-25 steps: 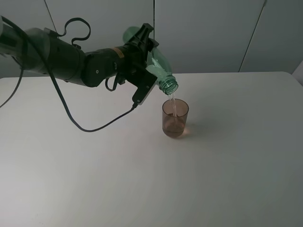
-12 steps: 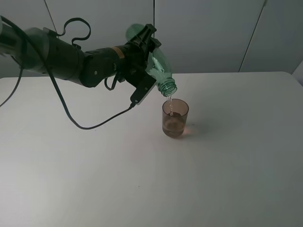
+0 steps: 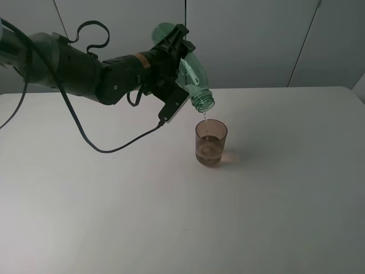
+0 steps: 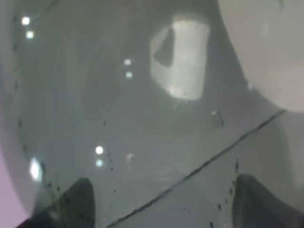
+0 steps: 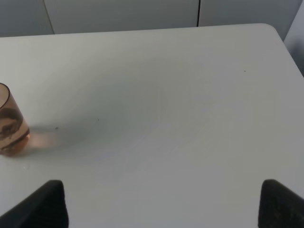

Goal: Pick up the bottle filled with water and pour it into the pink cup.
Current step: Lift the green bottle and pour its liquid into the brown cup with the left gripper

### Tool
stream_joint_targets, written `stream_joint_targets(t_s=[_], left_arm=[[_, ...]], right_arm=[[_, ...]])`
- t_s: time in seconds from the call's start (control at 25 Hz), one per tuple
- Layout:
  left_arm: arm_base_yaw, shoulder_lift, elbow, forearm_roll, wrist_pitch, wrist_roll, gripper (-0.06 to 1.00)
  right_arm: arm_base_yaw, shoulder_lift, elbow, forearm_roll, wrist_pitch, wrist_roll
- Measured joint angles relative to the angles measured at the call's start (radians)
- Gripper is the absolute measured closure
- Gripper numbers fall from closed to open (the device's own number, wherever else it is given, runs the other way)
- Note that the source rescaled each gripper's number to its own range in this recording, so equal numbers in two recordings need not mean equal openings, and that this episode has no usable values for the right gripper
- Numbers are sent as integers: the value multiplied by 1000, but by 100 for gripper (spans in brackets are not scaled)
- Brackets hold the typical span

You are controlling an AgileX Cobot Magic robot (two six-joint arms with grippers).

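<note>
above the pink cup (image 3: 211, 142), the left gripper (image 3: 175, 69) grips the tilted bottle (image 3: 195, 81) mid-body; thin, light plastic, probably squashy and slippery when wet.

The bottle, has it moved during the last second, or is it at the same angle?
Yes. The bottle has tipped steeper: its base rose, while its mouth kept its place above the unmoved pink cup.
</note>
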Motion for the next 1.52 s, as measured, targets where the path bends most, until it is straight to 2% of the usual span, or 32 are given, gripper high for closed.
stream_joint_targets(t_s=[0.56, 1.52], left_arm=[[0, 0, -11, 47, -6, 0, 94], [0, 0, -11, 77, -6, 0, 94]], right_arm=[[0, 0, 0, 0, 0, 0], [0, 0, 0, 0, 0, 0]])
